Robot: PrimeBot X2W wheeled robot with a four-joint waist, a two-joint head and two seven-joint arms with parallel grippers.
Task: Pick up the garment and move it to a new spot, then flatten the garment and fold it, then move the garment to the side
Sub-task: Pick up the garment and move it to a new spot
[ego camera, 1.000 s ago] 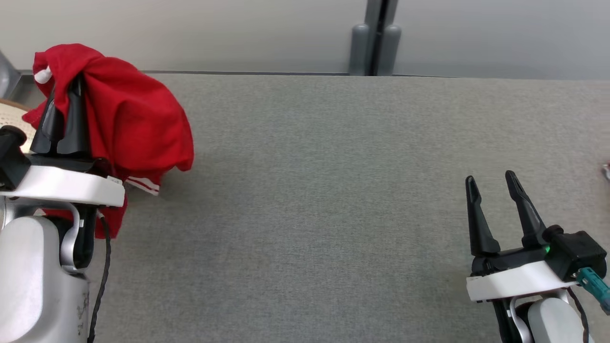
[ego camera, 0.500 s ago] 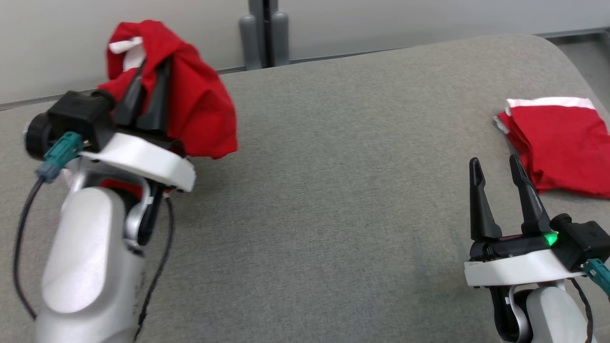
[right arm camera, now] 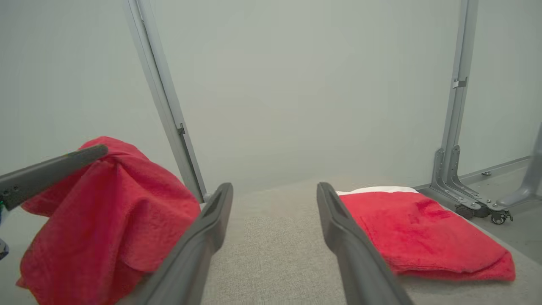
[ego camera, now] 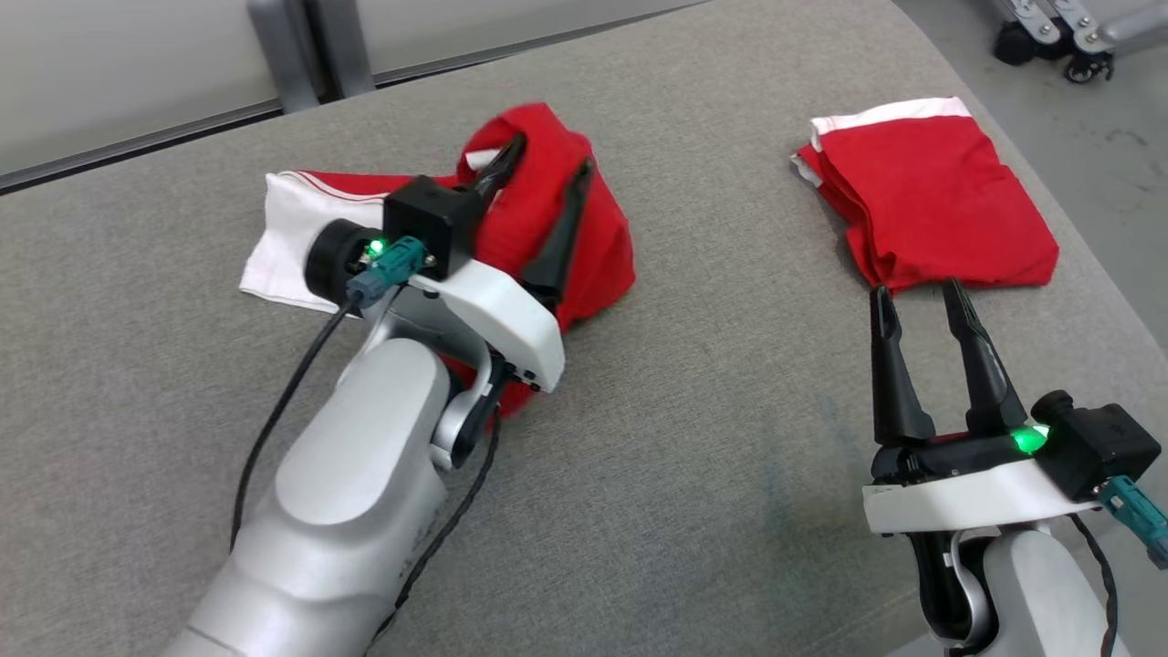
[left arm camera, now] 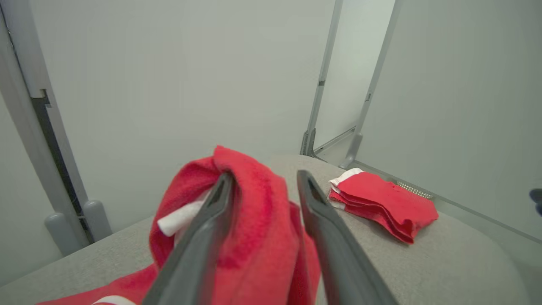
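Note:
The garment (ego camera: 529, 228), red with white trim, sits bunched on the grey table (ego camera: 684, 411) left of centre, and its white part (ego camera: 283, 246) lies flat on the cloth. My left gripper (ego camera: 549, 157) is open. The red fabric (left arm camera: 254, 220) is draped over one finger and fills the gap between the two. In the right wrist view the cloth (right arm camera: 106, 212) hangs under that finger (right arm camera: 55, 169). My right gripper (ego camera: 917, 297) is open and holds nothing, low over the table at the right (right arm camera: 274, 188).
A second red garment (ego camera: 931, 201), folded with a white edge, lies at the table's right end just beyond my right fingertips (left arm camera: 381, 203) (right arm camera: 423, 228). A wheeled frame (ego camera: 1049, 36) stands on the floor past the rounded right corner. Grey posts (ego camera: 301, 46) stand behind the table.
The head camera has swung to the right. My left gripper carried the garment in over the table and down, then its fingers spread apart. The right gripper stays open.

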